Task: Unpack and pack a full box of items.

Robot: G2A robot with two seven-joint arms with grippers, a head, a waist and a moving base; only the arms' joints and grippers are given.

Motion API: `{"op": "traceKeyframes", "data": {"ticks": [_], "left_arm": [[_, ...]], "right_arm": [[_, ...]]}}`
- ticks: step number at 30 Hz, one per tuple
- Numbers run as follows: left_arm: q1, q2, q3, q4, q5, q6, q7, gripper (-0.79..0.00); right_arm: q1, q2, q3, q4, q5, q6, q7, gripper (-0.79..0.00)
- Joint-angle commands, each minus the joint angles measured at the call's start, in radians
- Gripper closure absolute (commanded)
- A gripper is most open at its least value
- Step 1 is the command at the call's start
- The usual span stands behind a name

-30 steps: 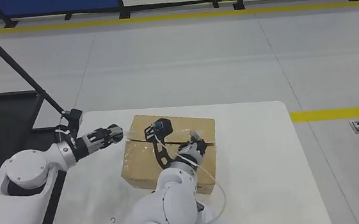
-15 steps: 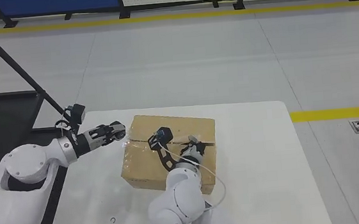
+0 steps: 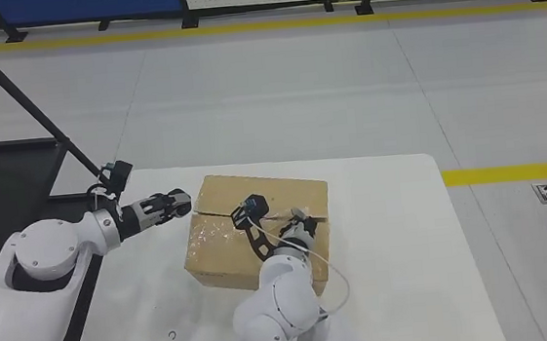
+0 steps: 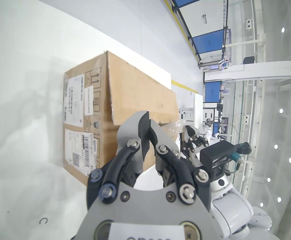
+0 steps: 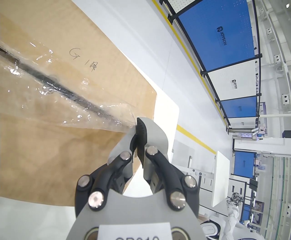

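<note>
The white surface [image 3: 395,218] carries one cardboard box [image 3: 216,244], lying straight ahead of both my sets of jaws, its top flaps closed and sealed by a strip of clear tape [image 5: 68,95] along the centre seam. My right jaws are pinched together on the tape's loose end, which stands lifted off the cardboard right at their tips. My left jaws, closed tip to tip with nothing between them, sit just beside the box's end face, whose labels [image 4: 77,100] lie beyond their tips. By my reading, the step in hand is stripping the tape so the flaps can open. I should pull low and steadily along the seam so the film peels whole rather than tearing, with the left jaws bracing the box against sliding. The contents are hidden under the flaps, and the tape's other end is cut off in my right wrist view. I cannot tell whether the left jaws touch the cardboard, and a small curved mark [image 4: 43,220] on the surface beside them is too small to identify.
</note>
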Motion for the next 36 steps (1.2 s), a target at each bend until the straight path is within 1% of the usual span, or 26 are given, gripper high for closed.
{"op": "traceKeyframes", "data": {"ticks": [1,3,7,11,13,20,24,27,30,35,36], "left_arm": [[0.003,0.0,0.0,-0.001,0.001,-0.001,0.006,0.0],[0.02,-0.001,-0.001,-0.008,-0.002,-0.006,0.031,0.0],[0.031,-0.001,-0.006,-0.001,-0.003,-0.002,0.056,0.0],[0.036,-0.005,0.003,0.003,-0.008,-0.002,0.07,0.0],[0.038,-0.007,0.008,0.004,-0.015,-0.005,0.076,0.0],[0.058,-0.014,0.004,0.004,-0.08,-0.034,0.099,0.0],[0.079,-0.015,-0.006,0.005,-0.103,-0.054,0.111,0.0],[0.099,-0.015,-0.022,0.001,-0.138,-0.073,0.117,0.0],[0.12,-0.016,-0.043,-0.002,-0.172,-0.09,0.149,0.0],[0.156,-0.02,-0.074,-0.006,-0.23,-0.136,0.217,0.0],[0.164,-0.021,-0.08,-0.008,-0.242,-0.147,0.229,-0.182]], "right_arm": [[-0.008,0.002,0.004,-0.005,0.005,0.004,-0.025,0.0],[-0.018,0.005,0.008,-0.025,0.016,0.015,-0.054,0.0],[-0.02,0.004,-0.004,-0.069,0.077,0.026,-0.094,0.0],[-0.021,0.003,-0.04,-0.129,0.117,0.07,-0.131,0.0],[-0.012,0.001,-0.064,-0.143,0.113,0.088,-0.125,0.0],[0.071,-0.027,-0.161,-0.156,0.141,0.197,-0.117,0.0],[0.124,-0.046,-0.206,-0.153,0.147,0.238,-0.092,0.0],[0.165,-0.061,-0.224,-0.142,0.148,0.269,-0.07,0.0],[0.207,-0.076,-0.233,-0.136,0.168,0.289,-0.05,0.0],[0.281,-0.098,-0.23,-0.123,0.153,0.333,0.001,0.0],[0.294,-0.102,-0.23,-0.126,0.158,0.337,0.009,0.0]]}}
